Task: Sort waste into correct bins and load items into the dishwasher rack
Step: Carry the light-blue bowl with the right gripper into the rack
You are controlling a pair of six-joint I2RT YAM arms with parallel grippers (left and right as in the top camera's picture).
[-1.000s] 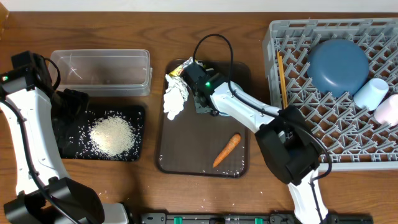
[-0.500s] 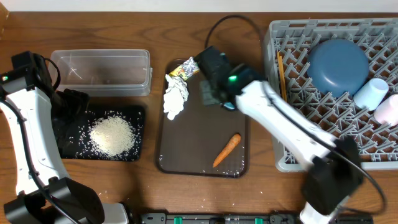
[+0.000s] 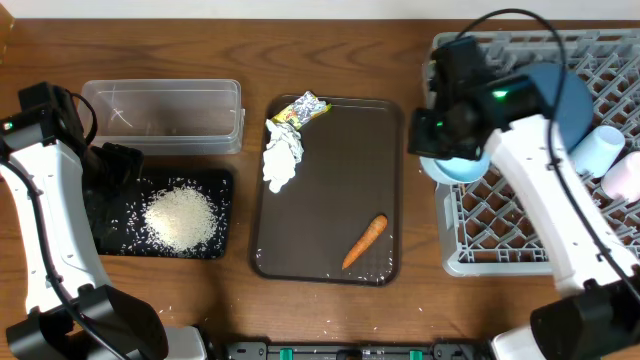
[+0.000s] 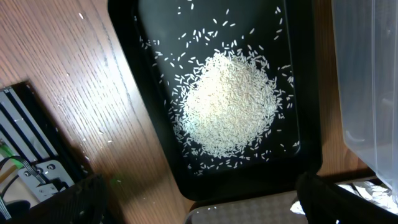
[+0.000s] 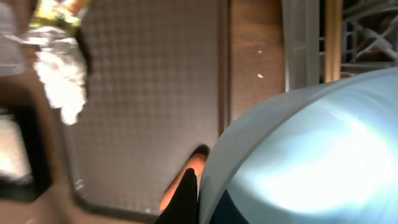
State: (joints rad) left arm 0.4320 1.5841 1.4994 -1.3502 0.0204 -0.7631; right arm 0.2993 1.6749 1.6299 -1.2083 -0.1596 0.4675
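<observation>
Carrot (image 3: 365, 241) lies closest, alone near the front of the brown tray (image 3: 330, 200). It is food waste, so I think it is waiting for its turn to be sorted.

To the left sits the black tray (image 3: 225, 190) with a heap of white rice (image 3: 180, 218) in it. A few grains have spilled onto the bench (image 3: 240, 300). The rice sits there because this tray looks like the bin for food. The left fingers (image 4: 84, 202) hang over the black tray, spread wide apart, with nothing in them. They seem to be waiting.

Farther back on the brown tray lies the crumpled tissue (image 3: 281, 157). The snack wrapper (image 3: 300, 109) sits at the tray's far edge, touching the tissue. I think both belong in the clear tub (image 3: 236, 125) behind the black tray, which looks empty.

On the right, the right fingers (image 5: 188, 196) are pinched tight on the rim of the light blue bowl (image 3: 458, 168). Holding the thin rim lets the arm carry the bowl. The bowl hangs at the left edge of the grey rack (image 3: 500, 215), likely so it can go in among the pegs. I cannot tell if it touches the rack yet.

Deeper in the rack sit the dark blue plate (image 3: 578, 100), a white cup (image 3: 597, 150) and another pale cup (image 3: 626, 178).

The wrapper has yellow and green print, but it is too small to read. I see no other words.
</observation>
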